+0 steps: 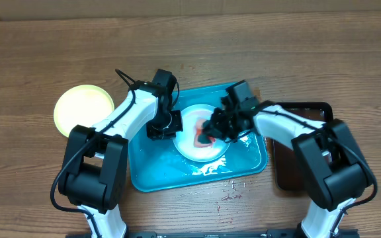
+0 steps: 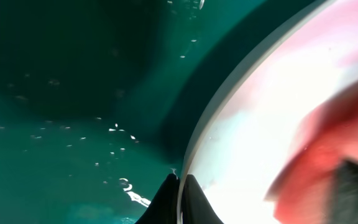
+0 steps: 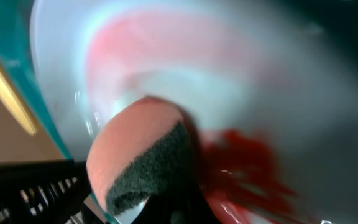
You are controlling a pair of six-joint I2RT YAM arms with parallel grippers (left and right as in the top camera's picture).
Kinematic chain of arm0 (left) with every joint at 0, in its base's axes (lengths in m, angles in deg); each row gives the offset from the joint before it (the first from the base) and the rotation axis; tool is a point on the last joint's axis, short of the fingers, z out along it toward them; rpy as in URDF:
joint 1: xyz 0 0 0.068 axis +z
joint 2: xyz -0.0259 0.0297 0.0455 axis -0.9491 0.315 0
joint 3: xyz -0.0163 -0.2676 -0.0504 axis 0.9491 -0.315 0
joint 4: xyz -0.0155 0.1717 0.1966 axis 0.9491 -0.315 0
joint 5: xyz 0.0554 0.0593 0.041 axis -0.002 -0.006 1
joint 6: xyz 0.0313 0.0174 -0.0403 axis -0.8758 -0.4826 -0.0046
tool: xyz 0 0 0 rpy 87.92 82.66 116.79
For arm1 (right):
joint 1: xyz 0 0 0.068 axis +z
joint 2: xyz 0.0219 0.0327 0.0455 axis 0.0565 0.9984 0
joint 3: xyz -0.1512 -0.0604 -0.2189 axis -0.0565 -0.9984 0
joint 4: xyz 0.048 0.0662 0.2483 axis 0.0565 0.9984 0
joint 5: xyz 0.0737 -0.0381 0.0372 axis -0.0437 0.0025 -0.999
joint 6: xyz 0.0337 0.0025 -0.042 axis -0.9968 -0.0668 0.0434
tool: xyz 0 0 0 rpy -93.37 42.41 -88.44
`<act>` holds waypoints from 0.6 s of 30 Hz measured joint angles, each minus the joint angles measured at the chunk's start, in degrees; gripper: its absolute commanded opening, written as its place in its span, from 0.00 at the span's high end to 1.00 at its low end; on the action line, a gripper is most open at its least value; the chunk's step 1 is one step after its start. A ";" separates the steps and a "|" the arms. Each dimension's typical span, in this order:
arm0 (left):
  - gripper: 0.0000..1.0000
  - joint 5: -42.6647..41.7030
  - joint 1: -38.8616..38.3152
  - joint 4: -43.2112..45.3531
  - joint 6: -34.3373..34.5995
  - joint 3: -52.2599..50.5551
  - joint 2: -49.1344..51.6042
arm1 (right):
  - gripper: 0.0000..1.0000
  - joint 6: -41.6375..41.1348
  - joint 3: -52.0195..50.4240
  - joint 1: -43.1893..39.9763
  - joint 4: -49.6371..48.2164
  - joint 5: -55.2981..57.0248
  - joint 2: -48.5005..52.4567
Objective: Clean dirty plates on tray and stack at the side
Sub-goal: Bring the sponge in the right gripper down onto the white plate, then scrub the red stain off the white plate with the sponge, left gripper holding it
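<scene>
At the left a yellow plate (image 1: 83, 110) is set on the table (image 1: 32, 53), outside the tray (image 1: 152, 173). In the centre a pale plate (image 1: 192, 149) smeared with red sauce (image 1: 200, 135) lies in the wet tray — its rim is pinched by the closed left gripper (image 2: 179, 186). Rightward, a sponge (image 3: 143, 158) is clamped in the right gripper (image 1: 215, 130) and pressed on the smear. The rim should be held firm while overlapping strokes are made — lightly, lest the plate slide.

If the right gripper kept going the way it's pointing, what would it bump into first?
The plate, most likely. The right gripper points down at it, and the sponge in its jaws looks pressed against the plate, beside the red sauce. The tray lies underneath.
</scene>
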 measured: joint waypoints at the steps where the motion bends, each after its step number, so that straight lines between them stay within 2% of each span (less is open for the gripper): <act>1: 0.96 -0.13 -0.13 0.07 0.00 0.02 0.00 | 0.96 0.15 0.22 -0.61 1.09 0.35 -0.07; 5: 0.96 -0.22 -0.22 0.11 -0.02 0.02 0.00 | 0.96 2.47 3.52 -4.59 9.20 3.91 -0.15; 10: 0.96 -1.25 -0.31 0.50 -0.11 0.02 0.00 | 0.96 6.05 6.32 -5.46 13.73 7.65 -0.15; 14: 0.96 -1.22 -0.31 0.46 -0.13 0.02 0.02 | 0.96 7.89 6.45 -4.70 12.74 8.61 -0.15; 18: 0.96 -1.27 -0.20 0.28 -0.17 0.02 0.28 | 0.96 9.99 6.45 -3.04 5.40 6.78 -0.04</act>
